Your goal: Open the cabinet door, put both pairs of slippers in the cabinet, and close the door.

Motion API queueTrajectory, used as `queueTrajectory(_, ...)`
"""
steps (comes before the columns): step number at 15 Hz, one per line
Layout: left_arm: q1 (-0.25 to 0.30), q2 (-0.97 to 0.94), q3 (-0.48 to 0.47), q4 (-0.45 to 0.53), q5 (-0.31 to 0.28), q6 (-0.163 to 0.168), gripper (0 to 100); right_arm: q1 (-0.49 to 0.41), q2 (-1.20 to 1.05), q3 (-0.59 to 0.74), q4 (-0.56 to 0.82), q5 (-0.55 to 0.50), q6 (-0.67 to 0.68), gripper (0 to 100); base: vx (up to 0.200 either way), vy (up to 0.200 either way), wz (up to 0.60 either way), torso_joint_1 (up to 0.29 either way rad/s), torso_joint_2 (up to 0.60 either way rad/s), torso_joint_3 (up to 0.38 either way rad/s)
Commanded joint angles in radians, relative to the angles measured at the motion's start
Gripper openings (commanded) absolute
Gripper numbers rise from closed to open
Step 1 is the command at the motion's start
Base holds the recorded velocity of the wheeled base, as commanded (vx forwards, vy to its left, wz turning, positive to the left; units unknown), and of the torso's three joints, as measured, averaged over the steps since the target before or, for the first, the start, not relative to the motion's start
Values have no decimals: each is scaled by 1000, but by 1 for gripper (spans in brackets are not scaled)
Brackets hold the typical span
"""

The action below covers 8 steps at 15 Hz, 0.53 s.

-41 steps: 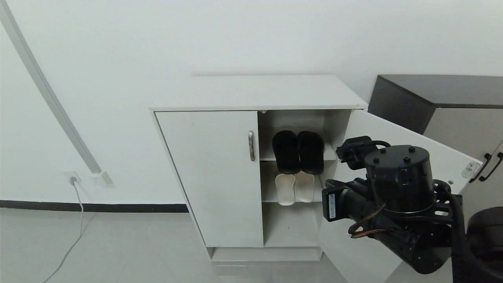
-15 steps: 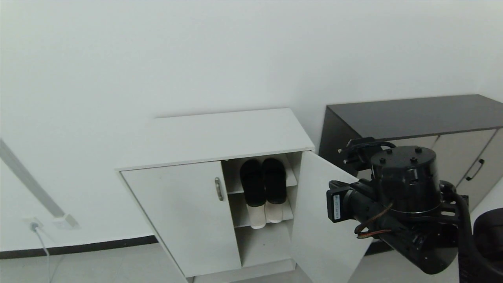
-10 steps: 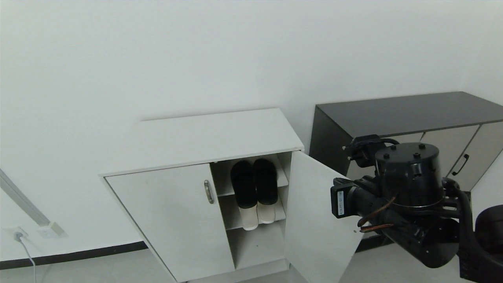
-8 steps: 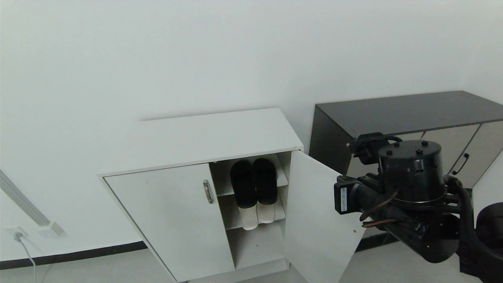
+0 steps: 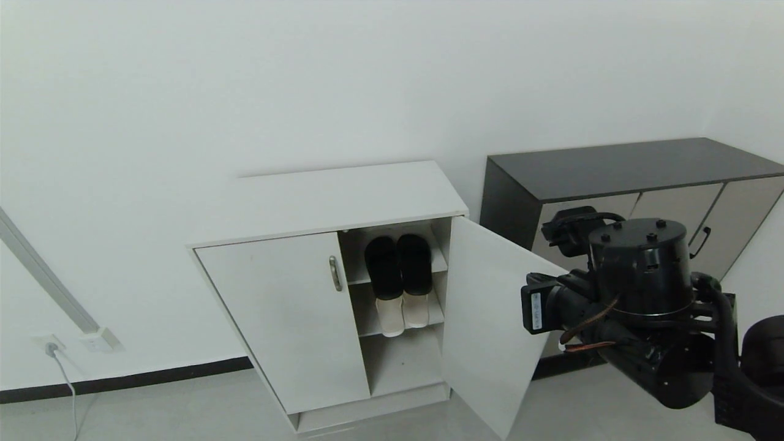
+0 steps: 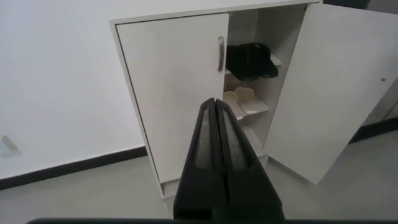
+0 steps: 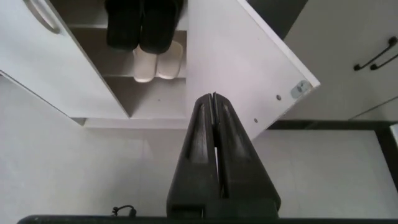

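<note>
The white cabinet [image 5: 343, 199] has its left door shut and its right door [image 5: 490, 318] swung open. A black pair of slippers [image 5: 398, 266] lies on the upper shelf. A white pair [image 5: 401, 318] lies on the shelf below. My right gripper [image 7: 213, 96] is shut and empty, held off the open door [image 7: 242, 68] near its free edge. My left gripper [image 6: 215, 101] is shut and empty too, facing the shut left door [image 6: 177, 87] from a distance. Both pairs show in the wrist views: black slippers [image 6: 249, 60] [image 7: 142, 22], white slippers [image 6: 244, 101] [image 7: 157, 64].
A dark-topped sideboard [image 5: 612, 165] stands right of the cabinet, close behind the open door. A wall socket with a cable [image 5: 52, 350] and a slanted conduit [image 5: 43, 275] are at the far left. Bare grey floor [image 5: 184, 410] lies in front.
The whole head picture has shifted, so the camera moved: the cabinet looks farther off and the sideboard shows more fully. Slippers and door keep their places; the right arm has moved.
</note>
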Motion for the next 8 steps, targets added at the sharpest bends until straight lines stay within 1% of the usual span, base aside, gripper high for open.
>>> queueTrajectory(1,0,0,0,0,1,0,0,-58,68,-50,1,-7,0,0,0,0,0,0,0,0)
queueTrajectory(3,0,0,0,0,1,0,0,-136,114,-113,0,21,-1,0,0,0,0,0,0,0)
queueTrajectory(5,0,0,0,0,1,0,0,-253,219,-257,4,45,-1,0,0,0,0,0,0,0)
queueTrajectory(6,0,0,0,0,1,0,0,-286,245,-298,6,84,-4,0,0,0,0,0,0,0)
queueTrajectory(8,0,0,0,0,1,0,0,-322,279,-337,12,134,-7,0,0,0,0,0,0,0)
